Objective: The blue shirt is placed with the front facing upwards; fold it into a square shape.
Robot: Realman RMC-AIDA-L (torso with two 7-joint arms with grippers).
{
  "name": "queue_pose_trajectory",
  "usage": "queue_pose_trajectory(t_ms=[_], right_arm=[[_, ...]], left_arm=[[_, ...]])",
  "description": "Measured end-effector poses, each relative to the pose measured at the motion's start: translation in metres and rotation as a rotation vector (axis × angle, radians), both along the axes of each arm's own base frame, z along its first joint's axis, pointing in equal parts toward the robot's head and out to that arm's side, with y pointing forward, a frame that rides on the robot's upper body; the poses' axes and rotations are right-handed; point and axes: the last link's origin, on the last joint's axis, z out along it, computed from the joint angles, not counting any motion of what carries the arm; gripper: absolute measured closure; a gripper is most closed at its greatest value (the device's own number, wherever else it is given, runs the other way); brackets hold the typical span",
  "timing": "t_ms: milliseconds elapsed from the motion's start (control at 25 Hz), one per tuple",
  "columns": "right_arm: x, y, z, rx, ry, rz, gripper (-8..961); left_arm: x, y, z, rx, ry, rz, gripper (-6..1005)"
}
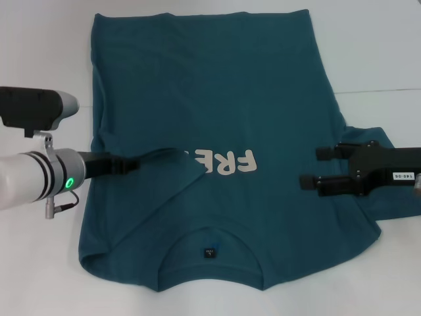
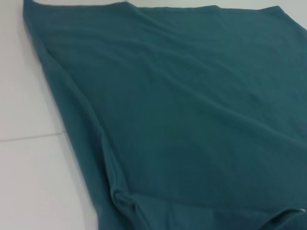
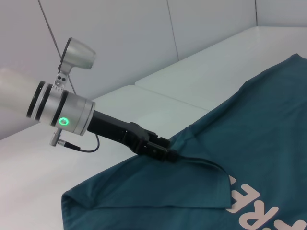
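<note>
The blue shirt (image 1: 217, 99) lies flat on the white table, collar (image 1: 212, 236) nearest me and cream print (image 1: 231, 162) facing up. My left gripper (image 1: 135, 163) is shut on the shirt's left side. It holds that flap folded inward over the chest, covering the end of the print. The right wrist view shows this gripper (image 3: 168, 154) pinching the raised fabric (image 3: 201, 191). My right gripper (image 1: 310, 167) is open, well above the shirt's right side near the sleeve (image 1: 378, 217), with nothing between its fingers. The left wrist view shows plain shirt cloth (image 2: 192, 120) and white tabletop.
The white table (image 1: 381, 52) surrounds the shirt, with a seam line across it (image 1: 388, 90). Bare tabletop shows to the left (image 2: 29, 167) and beyond the hem. A white wall stands behind the table (image 3: 144, 38).
</note>
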Motion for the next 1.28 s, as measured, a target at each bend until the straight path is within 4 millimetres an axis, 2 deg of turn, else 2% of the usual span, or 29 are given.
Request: queue_pose_trajectory(t_ms=[120,360,520,760,1120,1280], right_arm=[[-0.0003,-0.0002,-0.0008,-0.001,0.002,0.0,36],[0.0003,-0.0012,-0.0019,-0.006,0.006,-0.007,36],[0.0012,-0.0028,-0.0021,-0.011,0.01,-0.015,36],[0.0014,-0.0035,-0.0019,-0.013,0.011,-0.015,38],[0.0021,-0.0033,-0.0019,-0.01,0.01,-0.018,36],[0.0018,-0.003,-0.0018,-0.01,0.008,-0.017,36]], left_arm=[[0.0039,0.0033,0.0005,0.0,0.02,-0.017,241],[0.0069,0.0056,-0.0051,-0.037,0.079,-0.042,478],[0.005,0.0064,-0.0037,-0.03,0.093,-0.042,687],[0.0036,0.0072,0.0029,0.001,0.085,-0.039,754],[0.0009,0.0035,0.0012,-0.009,0.081,-0.032,702],[-0.0016,0.002,0.0011,-0.011,0.083,-0.027,575]])
